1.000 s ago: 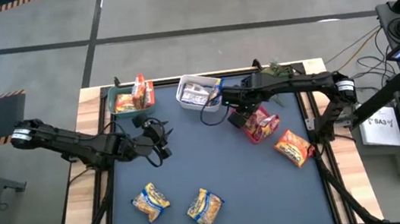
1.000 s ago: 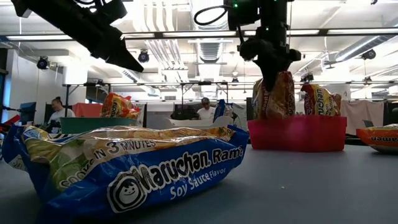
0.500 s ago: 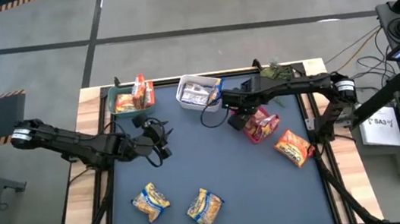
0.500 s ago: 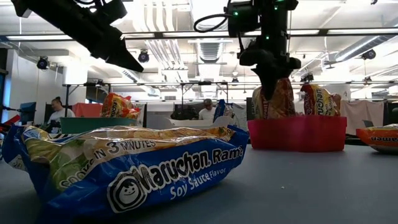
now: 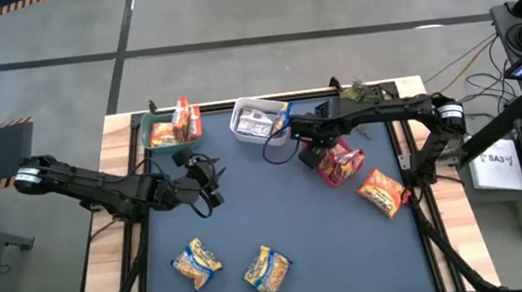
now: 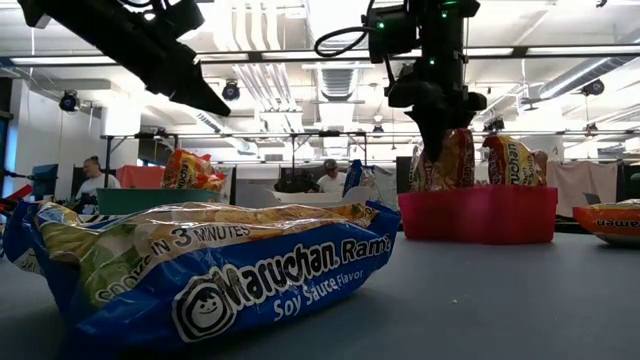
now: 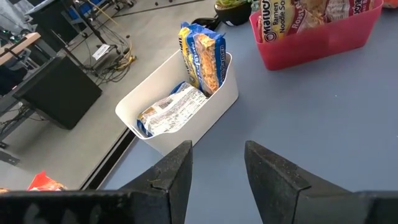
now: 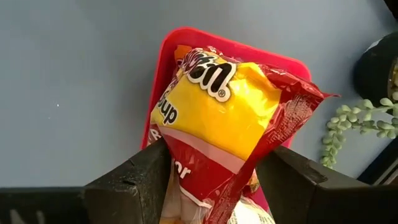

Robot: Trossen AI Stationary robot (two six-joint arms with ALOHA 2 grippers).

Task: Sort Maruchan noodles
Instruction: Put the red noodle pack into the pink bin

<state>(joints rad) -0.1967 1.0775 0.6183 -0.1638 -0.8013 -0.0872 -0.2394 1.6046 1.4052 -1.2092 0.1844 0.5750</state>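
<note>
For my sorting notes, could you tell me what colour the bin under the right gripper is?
Red bin, clearest in the right wrist view.

Open mat (image 5: 279, 213) lies mid-table; two bins (image 5: 260, 124) line the far edge, loose packets (image 5: 197, 263) near.

Two bins (image 5: 260, 121) stand along the table's (image 5: 305, 260) far edge.

Blue noodle packet (image 6: 210, 270), edge-cropped.
</note>
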